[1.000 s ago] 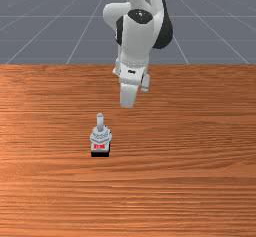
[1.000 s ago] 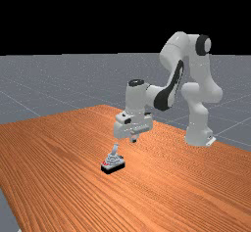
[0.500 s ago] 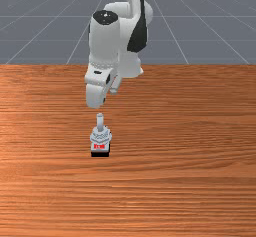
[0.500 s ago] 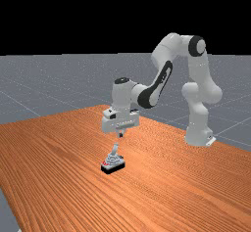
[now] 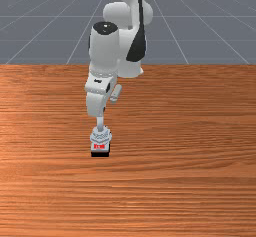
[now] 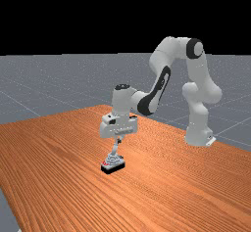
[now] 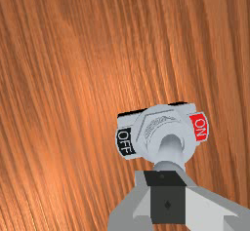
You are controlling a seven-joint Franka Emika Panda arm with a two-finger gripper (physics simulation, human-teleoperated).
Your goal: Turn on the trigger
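Hold the gripper clenched, finger against finger, just above the lever of the toggle switch — very near to its tip, but cannot tell if touching. Can see the toggle switch standing on the wooden table, with the lever upward. In the wrist view, can read the red ON label at one side of it — and the black OFF label at the opposite side.
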